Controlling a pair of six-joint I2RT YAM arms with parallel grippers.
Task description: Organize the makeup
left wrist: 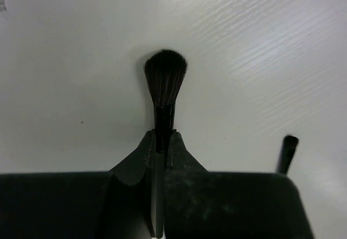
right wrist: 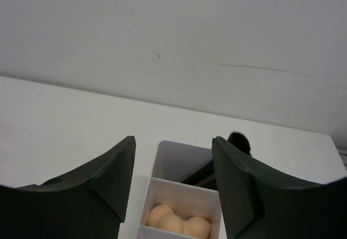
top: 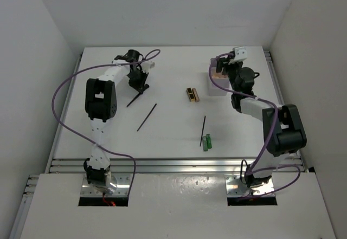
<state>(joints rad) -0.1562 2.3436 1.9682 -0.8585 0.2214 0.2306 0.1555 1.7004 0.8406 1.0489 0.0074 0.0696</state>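
My left gripper [left wrist: 163,137] is shut on the handle of a black flared-head brush [left wrist: 165,79], which lies on the white table at the back left [top: 134,100]. Beside it, the end of a thin black stick [left wrist: 287,151] shows in the left wrist view. One thin stick [top: 147,117] and another [top: 204,129] lie mid-table, near the black-and-gold case [top: 192,94] and the green tubes [top: 206,141]. My right gripper [right wrist: 173,141] hangs open over the white compartmented box [right wrist: 184,193]. A second brush [right wrist: 238,140] leans in the box's far compartment.
Peach sponges [right wrist: 173,221] fill the box's nearer compartment. The box [top: 218,83] stands at the back right, close to the right arm [top: 255,106]. White walls close in the table on three sides. A metal rail [top: 173,165] runs along the near edge.
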